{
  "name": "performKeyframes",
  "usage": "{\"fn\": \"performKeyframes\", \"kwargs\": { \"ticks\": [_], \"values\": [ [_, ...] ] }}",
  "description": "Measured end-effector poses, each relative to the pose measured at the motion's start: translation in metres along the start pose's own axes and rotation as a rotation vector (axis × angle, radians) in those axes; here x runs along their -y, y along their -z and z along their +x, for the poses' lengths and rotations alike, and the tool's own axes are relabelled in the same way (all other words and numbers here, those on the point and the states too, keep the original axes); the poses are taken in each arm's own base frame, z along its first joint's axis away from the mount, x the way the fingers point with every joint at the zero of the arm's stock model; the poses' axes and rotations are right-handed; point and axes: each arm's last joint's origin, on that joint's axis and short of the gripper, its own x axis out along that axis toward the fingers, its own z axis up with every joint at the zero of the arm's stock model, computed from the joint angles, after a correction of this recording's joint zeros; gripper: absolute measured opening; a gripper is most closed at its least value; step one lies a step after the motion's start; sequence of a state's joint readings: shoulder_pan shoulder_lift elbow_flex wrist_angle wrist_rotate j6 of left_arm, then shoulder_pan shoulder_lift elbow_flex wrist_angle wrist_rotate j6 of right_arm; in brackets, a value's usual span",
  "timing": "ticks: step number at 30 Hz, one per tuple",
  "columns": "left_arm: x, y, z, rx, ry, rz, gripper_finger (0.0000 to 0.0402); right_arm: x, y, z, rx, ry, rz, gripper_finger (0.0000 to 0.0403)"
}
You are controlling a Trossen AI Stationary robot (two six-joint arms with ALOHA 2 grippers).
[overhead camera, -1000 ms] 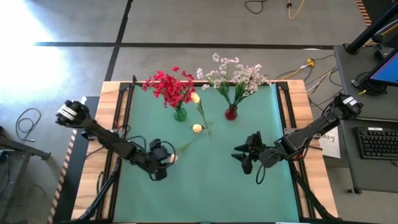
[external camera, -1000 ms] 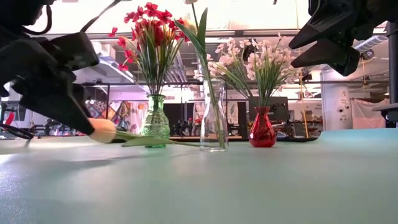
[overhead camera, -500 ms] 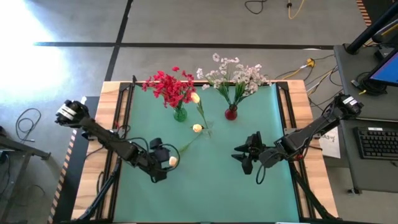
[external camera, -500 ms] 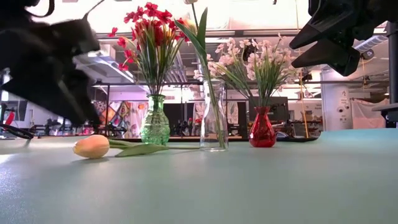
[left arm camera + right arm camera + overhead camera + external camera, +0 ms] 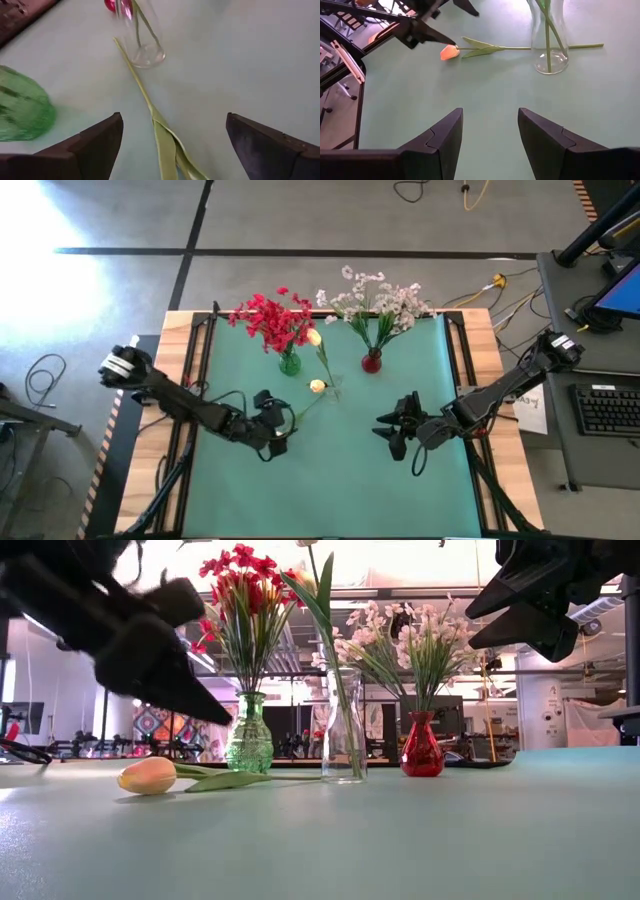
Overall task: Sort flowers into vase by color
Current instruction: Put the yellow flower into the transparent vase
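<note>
A cream-yellow flower lies flat on the green mat, bud point(image 5: 147, 776) toward the left, its stem point(image 5: 137, 80) running past the foot of the clear vase point(image 5: 345, 745). My left gripper point(image 5: 275, 427) hovers open just above it, a finger on either side of the leaves point(image 5: 167, 145), touching nothing. Red flowers point(image 5: 270, 320) stand in the green vase point(image 5: 250, 735) and white sprays point(image 5: 380, 300) in the red vase point(image 5: 422, 745). The clear vase holds a yellow-budded stem point(image 5: 313, 337). My right gripper point(image 5: 392, 430) hangs open over the mat's right half, with nothing between its fingers.
The three vases stand in a row across the mat's far middle point(image 5: 330, 370). The near half of the mat point(image 5: 330, 490) is bare. Wooden rims and black rails point(image 5: 195, 380) run along the table's sides. A desk with a keyboard point(image 5: 605, 405) stands off to the right.
My left gripper has let go of the cream-yellow bud and opened wide. It has then risen a little and moved along the stem toward the vases, tipping as it went. The bud has dropped onto the mat and lies still. My right gripper has kept still.
</note>
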State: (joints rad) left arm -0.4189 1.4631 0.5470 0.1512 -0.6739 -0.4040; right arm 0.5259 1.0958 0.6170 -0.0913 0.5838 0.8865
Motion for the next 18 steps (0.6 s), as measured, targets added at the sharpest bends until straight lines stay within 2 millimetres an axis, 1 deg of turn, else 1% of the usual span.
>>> {"fn": "performKeyframes", "kwargs": {
  "ticks": [9, 14, 18],
  "values": [
    [0.011, 0.025, 0.037, -0.055, -0.029, 0.000, 0.0305, 0.000, 0.000, 0.000, 0.001, 0.000, 0.003, 0.0183],
    [0.015, 0.032, 0.048, -0.076, -0.054, -0.032, 0.0282, 0.000, 0.000, 0.000, 0.003, -0.003, 0.006, 0.0183],
    [0.018, 0.034, 0.052, -0.080, -0.057, -0.049, 0.0253, 0.000, 0.000, 0.000, 0.003, -0.004, 0.007, 0.0183]
  ]
}}
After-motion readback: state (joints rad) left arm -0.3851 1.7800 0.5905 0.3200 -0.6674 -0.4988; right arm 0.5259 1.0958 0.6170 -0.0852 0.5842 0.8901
